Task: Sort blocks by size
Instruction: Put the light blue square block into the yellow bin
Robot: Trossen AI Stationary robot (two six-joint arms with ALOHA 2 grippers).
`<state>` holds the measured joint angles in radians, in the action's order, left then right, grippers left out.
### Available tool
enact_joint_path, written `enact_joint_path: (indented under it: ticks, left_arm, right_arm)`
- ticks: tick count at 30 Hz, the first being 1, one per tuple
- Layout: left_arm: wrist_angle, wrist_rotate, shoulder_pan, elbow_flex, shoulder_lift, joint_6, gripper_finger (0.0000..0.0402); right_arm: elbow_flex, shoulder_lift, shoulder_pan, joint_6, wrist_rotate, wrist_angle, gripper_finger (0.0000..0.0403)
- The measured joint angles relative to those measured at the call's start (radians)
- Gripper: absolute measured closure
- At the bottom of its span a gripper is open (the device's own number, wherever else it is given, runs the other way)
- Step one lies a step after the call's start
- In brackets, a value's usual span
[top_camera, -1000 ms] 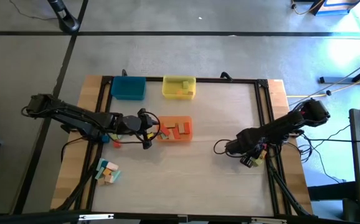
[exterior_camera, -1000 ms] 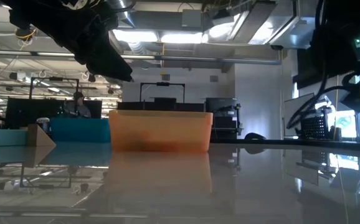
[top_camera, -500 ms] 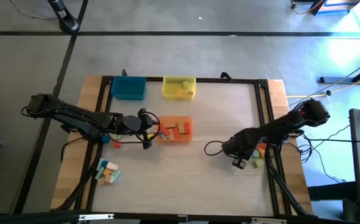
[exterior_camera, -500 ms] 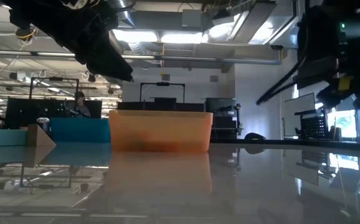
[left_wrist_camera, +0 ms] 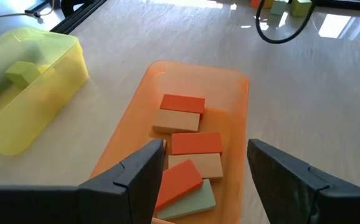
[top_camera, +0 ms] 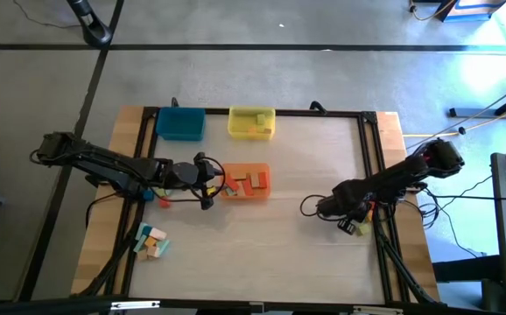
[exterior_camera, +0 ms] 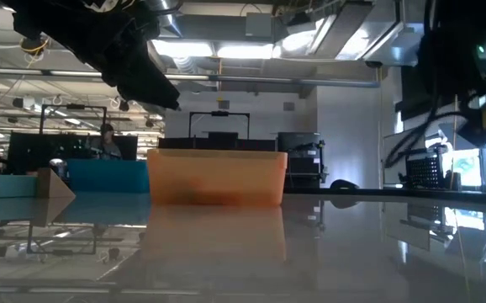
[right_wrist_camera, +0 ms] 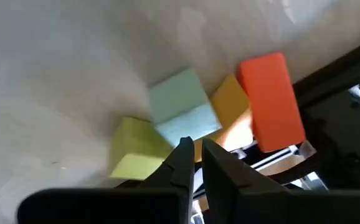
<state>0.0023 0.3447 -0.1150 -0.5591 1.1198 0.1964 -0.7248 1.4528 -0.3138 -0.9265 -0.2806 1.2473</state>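
A pale wooden table (top_camera: 270, 236) framed by dark rails sits on a grey floor, and the low view looks across it into a workshop with ceiling lights, where a person (exterior_camera: 106, 140) sits far back. At the table's left edge, near the front, a small heap of blocks (top_camera: 151, 241) lies loose, well apart from the trays. Farther back on the left stands a blue tray (top_camera: 180, 123), and just beside it a yellow tray (top_camera: 251, 123) holding at least one yellow-green block (left_wrist_camera: 23, 73). The left gripper (top_camera: 209, 185) hangs just beside the left end of the orange tray (top_camera: 247, 182); its fingers (left_wrist_camera: 144, 173) are spread wide with nothing between them, above the near end of that tray. Inside the orange tray (left_wrist_camera: 239, 130) lie several flat rectangular blocks (left_wrist_camera: 189, 158), orange, natural wood and pale green, partly overlapping one another. Over on the right side of the table, the right gripper (top_camera: 347, 224) is close to the right rail, its fingers (right_wrist_camera: 181, 163) pinched nearly together and gripping nothing. Just ahead of those tips sits a tight cluster of blocks (right_wrist_camera: 208, 121) touching one another: a yellow-green one, a pale blue-green cube, an orange-yellow one and a red-orange oblong, lying against the dark rail.
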Motion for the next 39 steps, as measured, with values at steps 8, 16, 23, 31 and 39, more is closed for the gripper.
enact_joint_path:
  ticks: [8,16,23,31,39]
  left_arm:
    - [0.003,0.000,0.000,0.000,0.000,-0.015,0.0183]
    - [0.010,0.000,0.000,0.000,0.000,-0.012,0.0183]
    - [0.010,0.000,0.000,0.000,0.000,-0.013,0.0183]
    - [0.010,0.000,0.000,0.000,0.000,-0.013,0.0183]
    - [0.009,0.000,0.000,0.000,0.000,-0.012,0.0183]
  right_arm:
    - [0.038,0.001,0.000,0.002,-0.045,-0.082,0.0373]
    - [-0.053,0.003,-0.001,0.044,0.087,-0.174,0.0373]
    - [-0.071,0.001,0.017,0.100,0.217,-0.375,0.0372]
    - [-0.155,0.001,0.068,0.261,0.268,-0.345,0.0372]
    - [-0.232,-0.006,0.066,0.293,0.246,-0.336,0.0350]
